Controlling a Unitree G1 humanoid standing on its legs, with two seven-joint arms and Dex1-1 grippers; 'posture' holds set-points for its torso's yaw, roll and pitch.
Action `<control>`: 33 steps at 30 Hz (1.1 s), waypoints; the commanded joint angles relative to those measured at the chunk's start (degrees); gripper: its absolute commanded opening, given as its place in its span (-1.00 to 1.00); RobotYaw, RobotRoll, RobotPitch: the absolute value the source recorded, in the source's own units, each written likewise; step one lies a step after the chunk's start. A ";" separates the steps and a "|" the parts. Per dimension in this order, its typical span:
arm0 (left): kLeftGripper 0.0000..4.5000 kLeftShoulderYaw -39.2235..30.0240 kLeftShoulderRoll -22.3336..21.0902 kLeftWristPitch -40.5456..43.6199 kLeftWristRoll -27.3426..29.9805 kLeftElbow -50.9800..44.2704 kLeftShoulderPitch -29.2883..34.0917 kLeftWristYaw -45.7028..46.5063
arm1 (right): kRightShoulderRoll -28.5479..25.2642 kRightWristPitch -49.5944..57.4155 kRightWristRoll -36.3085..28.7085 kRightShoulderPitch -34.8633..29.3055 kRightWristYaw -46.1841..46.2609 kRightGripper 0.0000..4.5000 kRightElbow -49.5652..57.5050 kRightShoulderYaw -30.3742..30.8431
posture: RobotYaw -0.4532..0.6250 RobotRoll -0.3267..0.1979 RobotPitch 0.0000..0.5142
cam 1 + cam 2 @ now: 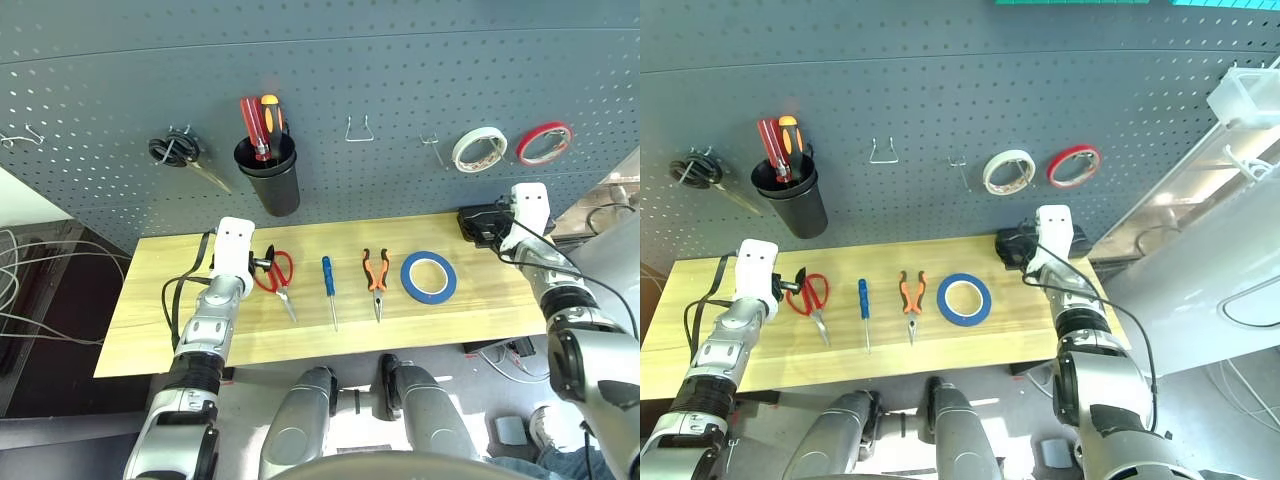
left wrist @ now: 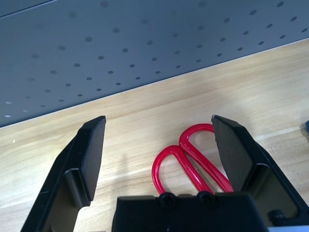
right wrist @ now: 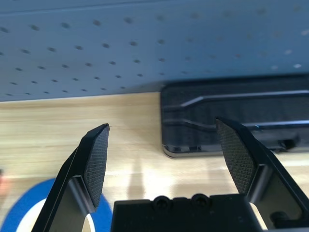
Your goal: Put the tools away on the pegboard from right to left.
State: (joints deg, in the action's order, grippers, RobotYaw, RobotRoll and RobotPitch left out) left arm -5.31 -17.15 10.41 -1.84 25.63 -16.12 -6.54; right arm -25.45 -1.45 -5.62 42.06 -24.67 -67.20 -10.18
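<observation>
The right tool (image 3: 161, 159) is held with its fingers wide apart and empty (nothing is gripped). The blue tape roll (image 1: 428, 277), rightmost of the tools, lies flat on the tabletop (image 1: 160, 340), just left of that tool and nearer the robot. The right arm, the nearer one, is stretched forward toward the pegboard (image 1: 400, 70).

Desk (image 1: 180, 330) row, left to right: scissors (image 1: 279, 278), screwdriver (image 1: 329, 288), pliers (image 1: 376, 280), tape roll (image 1: 428, 277); pegboard (image 1: 400, 70) behind, cup (image 1: 269, 176) on it.

Pale wood table (image 1: 470, 315) — matt grey pegboard (image 1: 400, 60).
</observation>
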 commanded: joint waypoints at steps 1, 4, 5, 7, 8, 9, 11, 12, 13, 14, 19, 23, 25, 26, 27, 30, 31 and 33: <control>0.99 0.15 -0.45 -0.09 -0.08 1.29 0.26 -0.59 | -0.45 0.67 0.76 0.58 -0.05 1.00 -1.22 0.29 | -0.28 0.25 -0.17; 0.99 0.58 -0.77 -0.82 0.05 2.01 0.41 -2.09 | -0.01 1.99 0.27 1.00 -0.51 1.00 -0.31 0.15 | -0.30 0.25 -0.19; 0.99 1.05 -0.90 -0.82 0.19 1.08 0.79 -3.29 | -0.02 3.51 -0.12 1.19 -0.78 1.00 0.29 -0.02 | -0.31 0.25 -0.19; 0.99 2.26 -0.88 -0.84 0.71 -0.99 1.29 -6.37 | -0.21 7.16 -0.48 1.37 -1.42 1.00 1.49 0.04 | -0.30 0.25 -0.19; 0.99 3.77 -1.08 -1.02 0.64 -2.29 1.51 -8.91 | -0.26 9.92 -0.65 1.26 -2.22 1.00 2.53 0.28 | -0.27 0.25 -0.20; 0.99 6.38 -1.58 -1.45 0.23 -3.81 1.76 -12.69 | -0.21 14.38 -0.80 1.21 -2.72 1.00 3.55 0.59 | -0.27 0.25 -0.20; 0.99 11.28 -2.95 -3.37 -1.57 -6.52 2.24 -18.41 | 0.27 21.77 -1.28 0.37 -3.73 1.00 6.45 1.02 | -0.22 0.25 -0.21; 0.99 13.62 -3.75 -4.10 -2.81 -7.69 2.22 -20.37 | 0.73 24.72 -1.28 -0.38 -4.17 1.00 8.04 1.53 | -0.20 0.25 -0.22; 0.99 15.00 -4.29 -4.48 -3.56 -8.42 2.19 -21.38 | 1.05 26.75 -1.27 -1.10 -4.43 1.00 9.64 1.86 | -0.20 0.25 -0.22; 0.99 15.78 -4.64 -4.60 -3.93 -8.84 2.16 -21.95 | 1.24 28.24 -1.24 -1.67 -4.52 1.00 11.00 2.04 | -0.20 0.25 -0.22; 0.99 21.65 -3.58 -0.07 -5.44 -10.69 -0.64 -27.07 | 4.23 34.73 0.08 -5.07 -3.22 1.00 13.96 4.67 | -0.16 0.25 -0.23; 0.99 25.00 -2.46 2.97 -7.11 -10.08 -2.78 -29.03 | 5.36 37.74 0.76 -6.54 -2.22 1.00 16.37 6.34 | -0.15 0.25 -0.18; 0.99 27.19 -2.05 4.81 -8.45 -9.05 -4.05 -30.35 | 5.97 39.86 1.11 -7.25 -1.34 1.00 18.05 7.20 | -0.15 0.25 -0.17; 0.99 28.10 -1.89 5.40 -9.13 -8.45 -4.61 -30.80 | 6.29 40.97 1.27 -7.63 -0.68 1.00 19.06 7.61 | -0.15 0.25 -0.16; 0.99 28.99 -1.70 6.03 -9.80 -7.88 -5.17 -31.21 | 6.70 42.44 1.53 -8.35 -0.14 1.00 20.87 8.28 | -0.14 0.25 -0.16; 0.99 30.01 -0.74 6.81 -10.67 -5.78 -6.79 -31.26 | 7.90 48.74 2.11 -11.40 1.94 1.00 28.28 9.71 | -0.13 0.25 -0.17; 0.99 30.06 -0.65 6.70 -10.83 -5.31 -7.16 -31.28 | 8.20 50.96 2.11 -12.46 2.80 1.00 30.81 9.83 | -0.13 0.25 -0.17; 0.99 29.75 -0.69 6.55 -10.94 -5.07 -7.43 -31.07 | 8.56 54.37 2.14 -14.51 3.94 1.00 35.52 10.23 | -0.13 0.25 -0.16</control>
State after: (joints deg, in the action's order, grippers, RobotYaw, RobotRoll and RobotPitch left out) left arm 24.08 -17.66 16.56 -12.15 19.34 -23.79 -37.39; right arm -16.87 50.01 -3.94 28.86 -21.77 -34.69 -0.67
